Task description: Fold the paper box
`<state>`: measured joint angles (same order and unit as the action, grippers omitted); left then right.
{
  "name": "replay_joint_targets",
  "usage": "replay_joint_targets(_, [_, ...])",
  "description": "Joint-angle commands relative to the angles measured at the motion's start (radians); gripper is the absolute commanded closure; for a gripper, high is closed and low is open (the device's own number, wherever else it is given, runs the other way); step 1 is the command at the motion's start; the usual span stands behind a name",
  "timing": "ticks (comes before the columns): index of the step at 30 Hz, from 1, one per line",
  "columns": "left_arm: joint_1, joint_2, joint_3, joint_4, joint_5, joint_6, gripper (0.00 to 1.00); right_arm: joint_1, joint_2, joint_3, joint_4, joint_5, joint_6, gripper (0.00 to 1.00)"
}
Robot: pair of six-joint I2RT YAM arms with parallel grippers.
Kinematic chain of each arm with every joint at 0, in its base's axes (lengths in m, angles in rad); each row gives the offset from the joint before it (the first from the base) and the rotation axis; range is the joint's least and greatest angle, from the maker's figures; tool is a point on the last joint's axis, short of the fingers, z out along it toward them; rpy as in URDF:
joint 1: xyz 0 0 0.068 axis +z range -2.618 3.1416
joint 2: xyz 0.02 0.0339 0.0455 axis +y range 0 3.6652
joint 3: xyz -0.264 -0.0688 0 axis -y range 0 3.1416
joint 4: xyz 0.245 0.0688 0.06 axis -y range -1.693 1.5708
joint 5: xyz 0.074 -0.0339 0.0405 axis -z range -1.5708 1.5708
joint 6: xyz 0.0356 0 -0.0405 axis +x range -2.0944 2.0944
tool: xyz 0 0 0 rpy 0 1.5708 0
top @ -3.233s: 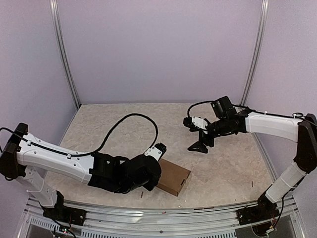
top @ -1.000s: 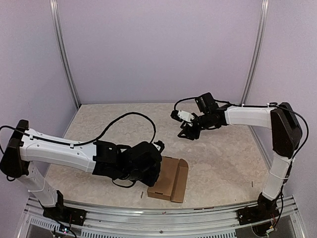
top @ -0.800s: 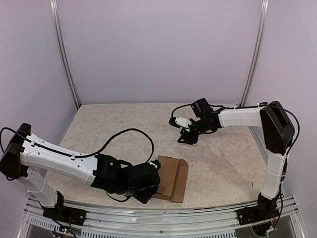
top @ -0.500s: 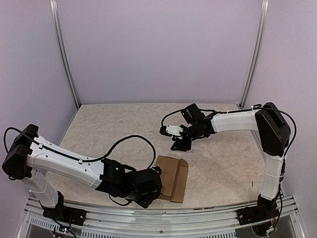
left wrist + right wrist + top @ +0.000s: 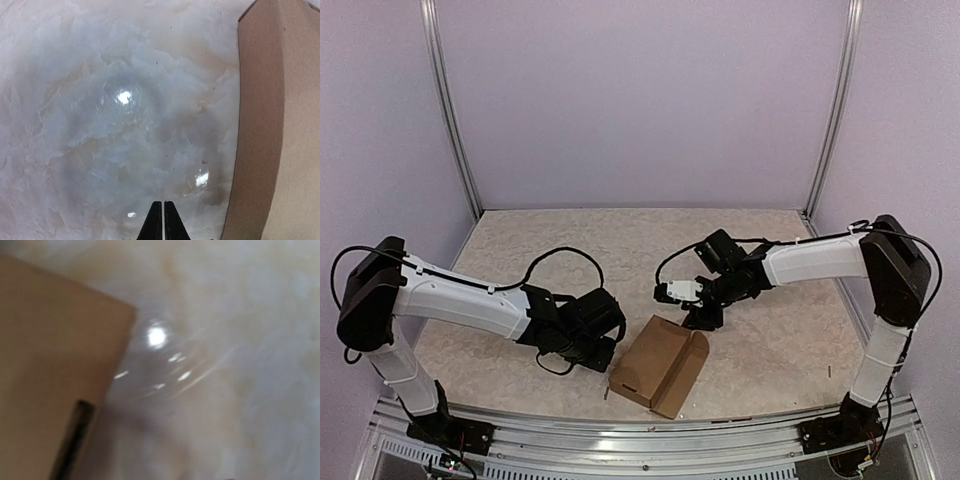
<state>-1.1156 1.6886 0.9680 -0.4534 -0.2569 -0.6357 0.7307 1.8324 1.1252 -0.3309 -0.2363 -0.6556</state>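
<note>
While lying on the mottled worktop [image 5: 520, 250] near the front edge, lid flap folded open: the paper box [image 5: 660, 365]. Just left of it, tips pressed together and empty, the left claw [image 5: 163, 204]. Near its far corner, the right claw [image 5: 700, 318], opening impossible to tell.

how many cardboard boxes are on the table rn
1. The paper box lies near the front edge of the table, right of the left gripper and just on the near side of the right gripper. Some tabletop is covered, so another could be hidden.
</note>
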Motion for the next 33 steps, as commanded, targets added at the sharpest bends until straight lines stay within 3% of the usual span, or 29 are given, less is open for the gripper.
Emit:
replay_joint_targets(1, [0.051, 0.069, 0.087, 0.086, 0.047, 0.136, 0.96, 0.022, -0.103, -0.065, -0.087, 0.049, 0.027, 0.47])
replay_joint_targets(4, [0.077, 0.125, 0.172, 0.1, 0.042, 0.195, 0.96, 0.025, -0.173, -0.119, -0.124, 0.041, 0.025, 0.47])
replay_joint_targets(7, [0.089, 0.16, 0.244, 0.003, -0.04, 0.215, 0.95, 0.023, -0.238, -0.161, -0.141, 0.081, 0.018, 0.45])
replay_joint_targets(13, [0.048, -0.06, 0.098, -0.087, -0.079, 0.111, 0.92, -0.022, -0.267, -0.136, -0.151, 0.094, -0.022, 0.44])
replay_joint_targets(17, [-0.072, -0.216, 0.014, -0.143, -0.091, -0.019, 0.93, -0.034, -0.17, -0.028, -0.099, 0.08, -0.028, 0.44])
replay_joint_targets(21, [-0.193, -0.265, -0.039, -0.127, -0.048, -0.109, 0.95, -0.034, 0.004, 0.136, -0.067, 0.039, -0.002, 0.44])
replay_joint_targets(26, [-0.29, -0.187, -0.056, -0.044, 0.042, -0.13, 0.98, -0.012, 0.191, 0.338, -0.089, 0.007, -0.011, 0.44])
replay_joint_targets(33, [-0.303, -0.037, -0.01, 0.045, 0.071, -0.108, 1.0, 0.018, 0.29, 0.424, -0.148, -0.093, -0.068, 0.44])
